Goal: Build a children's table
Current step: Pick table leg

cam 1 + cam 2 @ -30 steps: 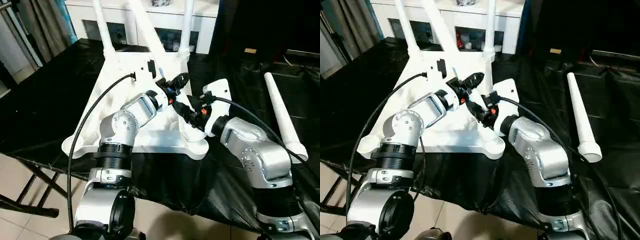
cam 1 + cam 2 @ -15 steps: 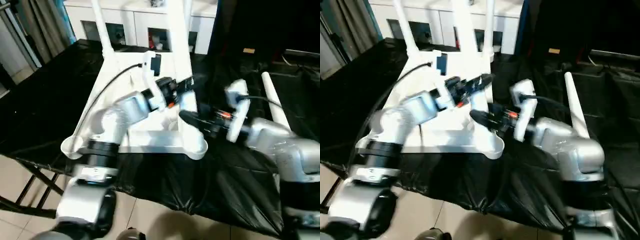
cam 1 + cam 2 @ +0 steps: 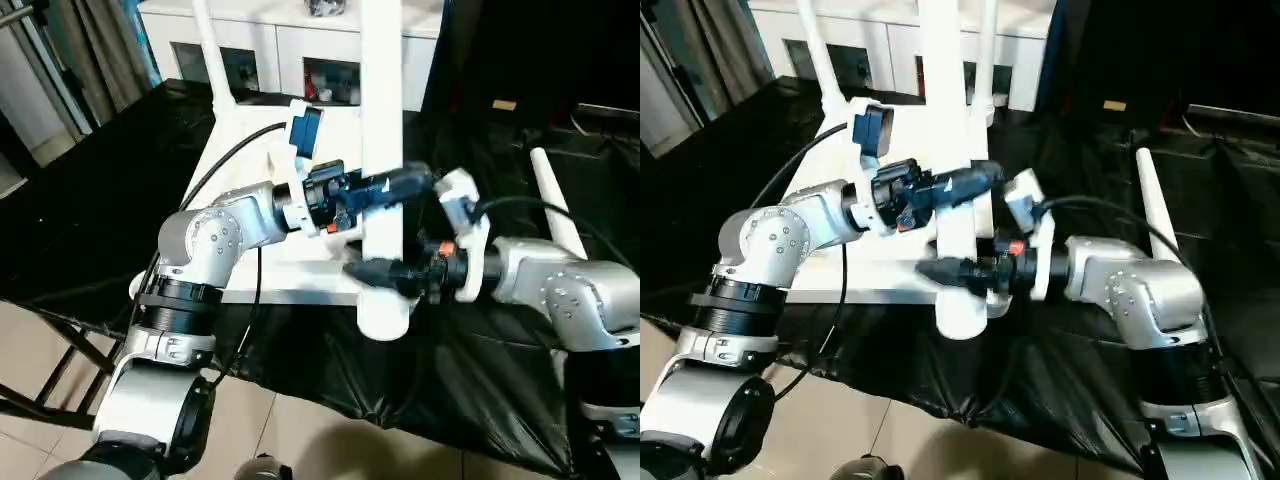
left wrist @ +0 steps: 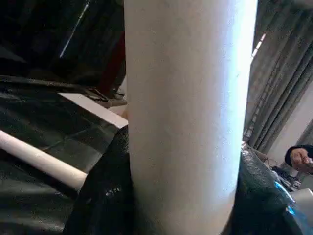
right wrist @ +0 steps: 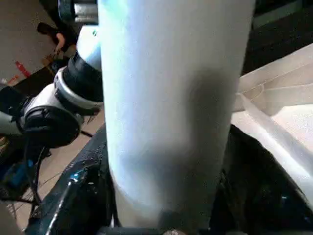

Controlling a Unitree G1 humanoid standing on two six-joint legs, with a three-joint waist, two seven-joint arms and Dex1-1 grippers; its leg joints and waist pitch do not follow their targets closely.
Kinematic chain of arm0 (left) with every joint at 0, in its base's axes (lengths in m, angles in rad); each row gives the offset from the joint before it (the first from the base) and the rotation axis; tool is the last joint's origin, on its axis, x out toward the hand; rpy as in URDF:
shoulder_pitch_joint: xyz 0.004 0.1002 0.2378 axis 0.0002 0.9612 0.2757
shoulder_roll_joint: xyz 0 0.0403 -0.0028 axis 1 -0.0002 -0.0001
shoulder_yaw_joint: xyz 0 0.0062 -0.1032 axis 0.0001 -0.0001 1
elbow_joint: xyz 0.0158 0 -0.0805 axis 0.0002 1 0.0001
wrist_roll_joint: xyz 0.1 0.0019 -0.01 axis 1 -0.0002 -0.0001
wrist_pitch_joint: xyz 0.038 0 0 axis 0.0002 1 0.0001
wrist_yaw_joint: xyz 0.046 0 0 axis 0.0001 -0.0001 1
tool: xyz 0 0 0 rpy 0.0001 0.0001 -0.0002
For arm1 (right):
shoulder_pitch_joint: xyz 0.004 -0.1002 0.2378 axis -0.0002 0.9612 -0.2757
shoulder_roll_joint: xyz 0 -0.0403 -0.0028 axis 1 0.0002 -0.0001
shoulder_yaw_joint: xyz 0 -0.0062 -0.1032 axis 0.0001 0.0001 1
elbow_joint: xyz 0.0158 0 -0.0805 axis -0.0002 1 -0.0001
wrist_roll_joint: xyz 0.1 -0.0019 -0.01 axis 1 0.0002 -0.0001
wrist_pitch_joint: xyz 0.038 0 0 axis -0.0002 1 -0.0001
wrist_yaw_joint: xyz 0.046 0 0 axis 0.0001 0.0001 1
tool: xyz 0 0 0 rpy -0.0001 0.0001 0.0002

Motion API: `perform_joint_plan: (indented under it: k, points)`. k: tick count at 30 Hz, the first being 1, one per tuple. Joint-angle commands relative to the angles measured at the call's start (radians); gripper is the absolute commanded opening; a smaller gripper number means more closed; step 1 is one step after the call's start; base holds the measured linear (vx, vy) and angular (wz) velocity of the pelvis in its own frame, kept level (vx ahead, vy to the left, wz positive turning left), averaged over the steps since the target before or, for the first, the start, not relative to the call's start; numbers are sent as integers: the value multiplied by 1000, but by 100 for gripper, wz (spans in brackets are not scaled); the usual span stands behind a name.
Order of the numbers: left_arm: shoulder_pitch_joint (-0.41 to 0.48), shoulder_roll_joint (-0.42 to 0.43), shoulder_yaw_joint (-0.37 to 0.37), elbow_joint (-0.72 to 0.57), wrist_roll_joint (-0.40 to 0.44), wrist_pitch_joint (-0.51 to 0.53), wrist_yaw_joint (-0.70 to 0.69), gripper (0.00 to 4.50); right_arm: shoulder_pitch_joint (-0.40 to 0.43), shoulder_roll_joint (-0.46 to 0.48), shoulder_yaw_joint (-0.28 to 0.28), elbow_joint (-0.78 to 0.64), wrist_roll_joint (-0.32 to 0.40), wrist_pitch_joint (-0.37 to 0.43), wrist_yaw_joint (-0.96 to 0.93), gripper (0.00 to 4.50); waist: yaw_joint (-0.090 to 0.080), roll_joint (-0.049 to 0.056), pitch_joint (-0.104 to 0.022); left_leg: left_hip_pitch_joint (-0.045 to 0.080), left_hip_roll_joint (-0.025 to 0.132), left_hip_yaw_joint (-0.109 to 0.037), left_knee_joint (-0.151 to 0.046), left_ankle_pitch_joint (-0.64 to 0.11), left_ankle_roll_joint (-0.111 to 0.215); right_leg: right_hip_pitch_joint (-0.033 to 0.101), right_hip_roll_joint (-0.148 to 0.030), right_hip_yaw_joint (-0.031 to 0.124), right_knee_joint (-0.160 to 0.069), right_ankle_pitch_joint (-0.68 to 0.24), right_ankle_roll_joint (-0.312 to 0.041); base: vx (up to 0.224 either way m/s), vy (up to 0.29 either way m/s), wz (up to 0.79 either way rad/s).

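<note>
The white tabletop (image 3: 290, 280) lies upside down on the black-covered table, with two white legs (image 3: 210, 60) standing at its far corners. A third leg (image 3: 382, 90) stands upright over the near right corner, and its wide lower end (image 3: 384, 318) hides the socket. My left gripper (image 3: 400, 183) is shut on this leg at mid height. Lower down, my right gripper (image 3: 365, 272) is closing on it from the right. The wrist views show the leg (image 4: 186, 112) (image 5: 171, 107) between black fingers (image 4: 102, 196). I cannot tell if it is seated.
A loose white leg (image 3: 553, 200) lies on the black cloth at the right. A white glass-doored cabinet (image 3: 290, 50) stands behind the table. The table's front edge (image 3: 330, 390) runs just below the grippers. A person's hand (image 4: 301, 156) shows far off in the left wrist view.
The leg has swung from a slant to upright and come to the near right corner. My right arm has turned and is closing on the leg low down.
</note>
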Motion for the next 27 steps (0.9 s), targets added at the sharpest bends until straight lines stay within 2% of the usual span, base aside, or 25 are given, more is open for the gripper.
perform_joint_plan:
  k: [1, 8, 11, 13, 15, 17, 22, 23, 25, 27]
  points:
    - [-7, -3, 4, -47, -55, 20, -38, 189, 1, -18, 19, 23, -26, 7, -11, 242, 3, -22, -81, 19, 79, -33, -62, -87, 53, 61, -103, 70, -71, -237, -142, 0, 0, 0]
    - [-3, 2, 3, -51, -63, 31, -61, 188, 5, -12, 20, 23, -17, 5, -17, 193, 3, -21, -82, 19, 79, -34, -61, -80, 55, 60, -102, 69, -70, -228, -144, 0, 0, 0]
    - [1, -4, 2, -50, -44, 10, -39, 188, 11, -3, 11, 16, -13, 3, -31, 191, 4, -20, -83, 19, 80, -35, -62, -79, 55, 59, -102, 69, -70, -225, -144, 0, 0, 0]
    - [3, -13, 8, -43, -15, -11, 7, 244, 17, 11, 1, 8, -17, -7, -60, 191, 3, -19, -83, 19, 80, -34, -61, -82, 52, 60, -103, 69, -70, -224, -145, 0, 0, 0]
    - [7, -18, 11, -46, 3, -26, 41, 258, 21, 23, -9, 0, -23, -19, -93, 191, 3, -18, -84, 20, 82, -35, -62, -83, 46, 59, -103, 69, -70, -220, -147, 0, 0, 0]
    - [9, -26, 14, -49, 31, -54, 87, 278, 23, 35, -21, -5, -33, -29, -131, 191, 1, -19, -84, 21, 82, -37, -63, -82, 41, 58, -103, 70, -69, -206, -148, 0, 0, 0]
    - [6, -57, 40, -35, 158, -109, 359, 289, 21, 85, -57, -30, -89, -62, -286, 191, -4, -20, -83, 18, 78, -37, -63, -85, 31, 61, -102, 70, -70, -215, -133, 0, 0, 0]
    - [8, -66, 45, -40, 178, -104, 420, 289, 23, 95, -60, -43, -96, -67, -310, 191, -5, -24, -85, 18, 80, -37, -63, -80, 29, 63, -102, 70, -65, -204, -131, 0, 0, 0]
    - [21, -85, 44, -64, 210, -114, 504, 260, 33, 111, -56, -77, -104, -73, -352, 191, -5, -23, -84, 19, 79, -36, -62, -76, 33, 62, -103, 71, -70, -214, -128, 0, 0, 0]
    - [31, -92, 39, -81, 206, -116, 503, 254, 36, 116, -53, -88, -104, -73, -364, 191, -4, -28, -84, 17, 76, -34, -62, -63, 42, 62, -102, 70, -70, -209, -127, 0, 0, 0]
